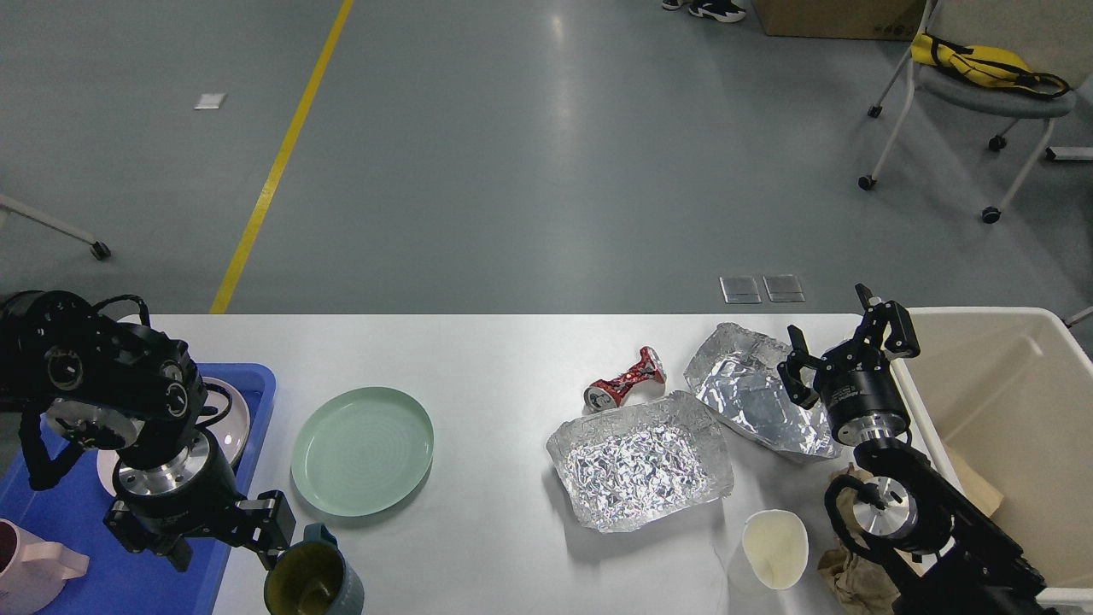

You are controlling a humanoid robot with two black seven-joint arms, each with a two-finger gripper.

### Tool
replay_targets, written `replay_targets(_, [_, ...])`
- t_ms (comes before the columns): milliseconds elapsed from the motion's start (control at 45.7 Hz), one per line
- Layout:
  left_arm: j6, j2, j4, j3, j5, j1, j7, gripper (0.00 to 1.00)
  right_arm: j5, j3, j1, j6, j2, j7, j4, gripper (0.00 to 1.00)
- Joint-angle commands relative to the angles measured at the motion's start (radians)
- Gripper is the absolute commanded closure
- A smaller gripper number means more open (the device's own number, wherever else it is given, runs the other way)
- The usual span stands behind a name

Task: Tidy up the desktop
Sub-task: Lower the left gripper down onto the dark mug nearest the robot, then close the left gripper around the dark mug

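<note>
The desktop (495, 359) is seen filling the lower half of the frame. At lower left the left gripper (201, 538) is spread wide, empty, over the blue tray (51, 504) edge, one finger just beside the dark mug (312, 581). At right the right gripper (850, 354) is held wide, empty, above a foil tray (751, 393) beside the cream bin (1008, 427).

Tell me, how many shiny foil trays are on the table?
2. One crinkled foil tray sits mid-table, near the crushed red can. The other foil tray lies behind it to the right, under the right gripper.
</note>
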Motion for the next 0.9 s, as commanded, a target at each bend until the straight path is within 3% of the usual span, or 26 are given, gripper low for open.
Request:
replay_targets(0, [-0.001,0.008,0.007,-0.015,-0.003,0.013,-0.001,0.10,0.000,0.000,0.001,0.000,0.000,0.000,0.000,0.00])
replay_targets(657, [0.010,0.003,0.019,-0.045,0.000,0.056,0.000,0.08,0.000,0.000,-0.001,0.000,0.000,0.000,0.000,0.00])
replay_targets(876, [0.080,-0.004,0.025,-0.047,0.000,0.067,-0.001,0.08,0.000,0.000,0.001,0.000,0.000,0.000,0.000,0.00])
